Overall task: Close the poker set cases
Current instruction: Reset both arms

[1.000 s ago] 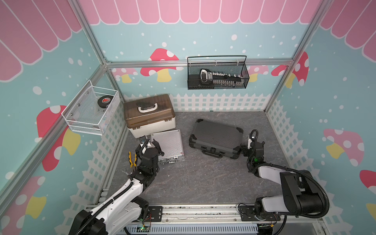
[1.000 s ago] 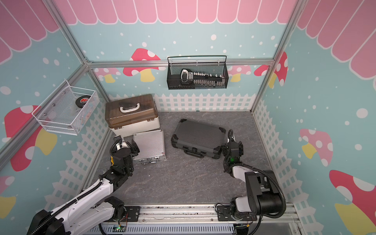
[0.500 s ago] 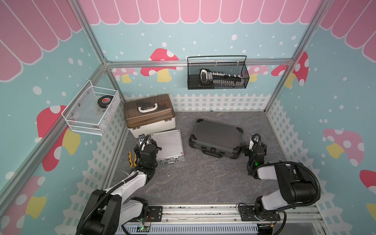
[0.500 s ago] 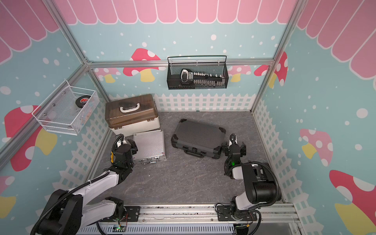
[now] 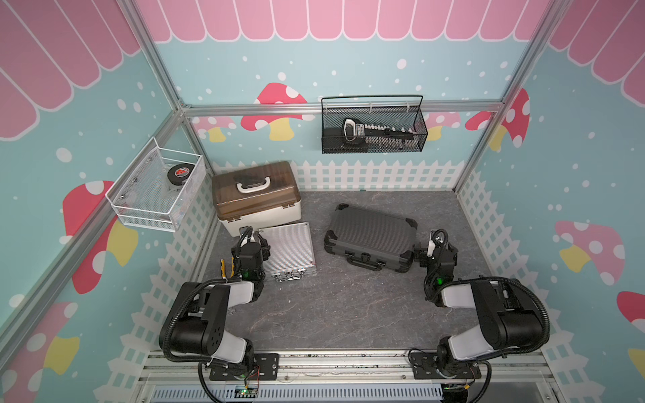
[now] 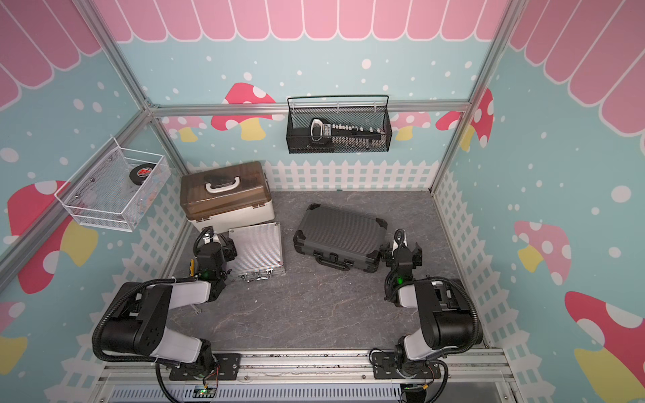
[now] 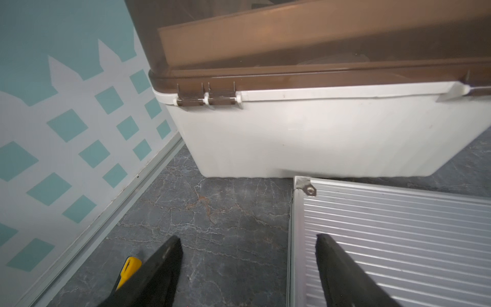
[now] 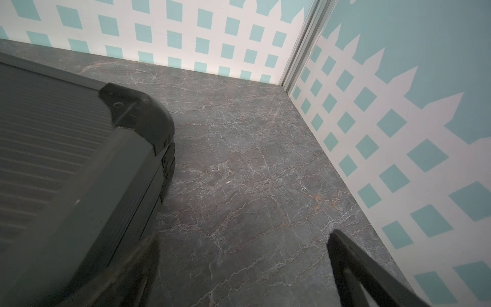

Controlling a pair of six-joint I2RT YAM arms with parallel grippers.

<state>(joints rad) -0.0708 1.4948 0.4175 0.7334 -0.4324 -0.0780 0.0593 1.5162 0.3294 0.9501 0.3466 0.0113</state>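
Note:
Two poker set cases lie flat on the grey floor with their lids down. The small silver ribbed case is left of centre, and the larger dark grey case is right of it. My left gripper is open at the silver case's left edge, one finger over the lid and one over the floor. My right gripper is open and empty beside the dark case's right end.
A tall cream box with a brown lid stands just behind the silver case. A yellow-handled tool lies by the left wall. A white wire basket and a black wire basket hang on the walls.
The left arm has folded in, its elbow now drawn inward, while the grippers stay by the cases' outer sides. The right jaws have opened wider.

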